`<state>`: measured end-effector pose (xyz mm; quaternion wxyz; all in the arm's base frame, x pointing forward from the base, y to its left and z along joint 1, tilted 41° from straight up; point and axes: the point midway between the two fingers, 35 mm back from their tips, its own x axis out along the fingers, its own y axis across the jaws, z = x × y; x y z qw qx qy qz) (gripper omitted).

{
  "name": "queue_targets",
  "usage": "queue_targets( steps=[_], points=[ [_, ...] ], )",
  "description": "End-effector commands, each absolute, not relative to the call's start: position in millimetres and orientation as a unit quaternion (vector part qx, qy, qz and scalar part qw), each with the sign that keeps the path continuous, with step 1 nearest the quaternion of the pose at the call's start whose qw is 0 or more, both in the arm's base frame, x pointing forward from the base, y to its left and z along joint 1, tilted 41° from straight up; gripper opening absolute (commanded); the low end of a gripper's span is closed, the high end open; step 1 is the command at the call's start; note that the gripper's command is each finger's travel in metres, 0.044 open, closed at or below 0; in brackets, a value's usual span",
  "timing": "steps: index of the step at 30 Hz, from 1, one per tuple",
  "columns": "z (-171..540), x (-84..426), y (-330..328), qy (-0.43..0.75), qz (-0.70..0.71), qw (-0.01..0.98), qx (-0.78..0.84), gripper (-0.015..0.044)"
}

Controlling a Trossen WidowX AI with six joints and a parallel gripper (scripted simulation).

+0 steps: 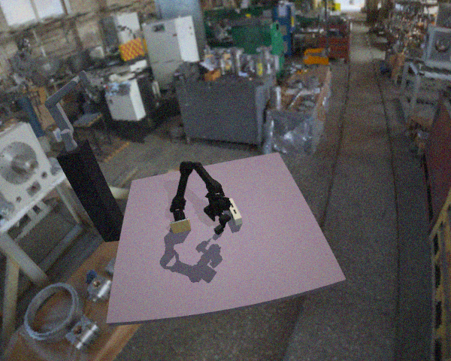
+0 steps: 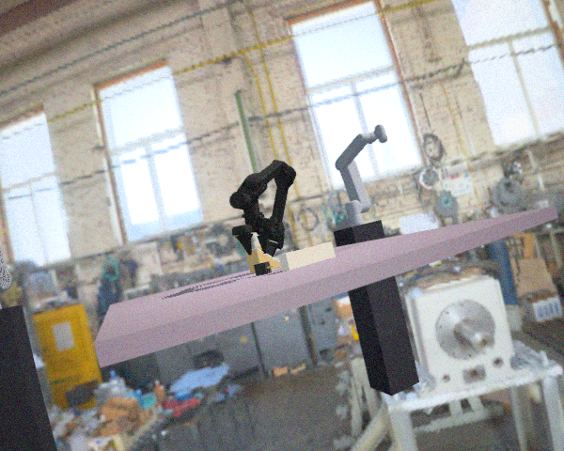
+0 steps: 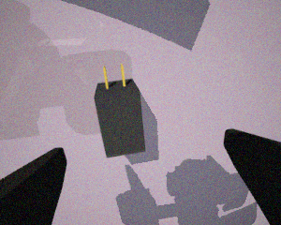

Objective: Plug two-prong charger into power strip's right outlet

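Observation:
The charger point(image 1: 219, 229) point(image 2: 262, 269) point(image 3: 119, 121) is a small black block lying on the table, its two yellow prongs pointing up the wrist view. My gripper point(image 1: 216, 218) point(image 2: 260, 251) point(image 3: 146, 146) is open and empty above the table, just over the charger. In the wrist view the charger lies between the lines of the wide-spread fingers, left of centre and mostly ahead of the tips. The cream power strip point(image 1: 236, 218) point(image 2: 307, 256) lies beside the gripper; dark outlet openings show in the top view, partly hidden by the arm. The strip is outside the wrist view.
The pink table top point(image 1: 272, 248) point(image 2: 418, 247) bears the arm's base, with a yellow-tan block point(image 1: 180, 226) at it. Shadows of the arm fall across the table. A grey arm on a black pedestal point(image 1: 92, 190) point(image 2: 386, 334) stands beyond the table's edge.

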<state>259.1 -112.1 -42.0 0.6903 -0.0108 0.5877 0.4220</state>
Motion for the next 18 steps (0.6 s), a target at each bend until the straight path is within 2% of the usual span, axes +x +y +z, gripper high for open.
queue_targets(
  steps=[1, 18],
  points=[
    [-41.8, 252.1, -108.8, 0.592, 0.451, 0.668, -0.001, 0.044],
    [-53.8, 249.4, -96.9, 0.592, 0.457, 0.664, 0.001, 0.044]
  ],
)
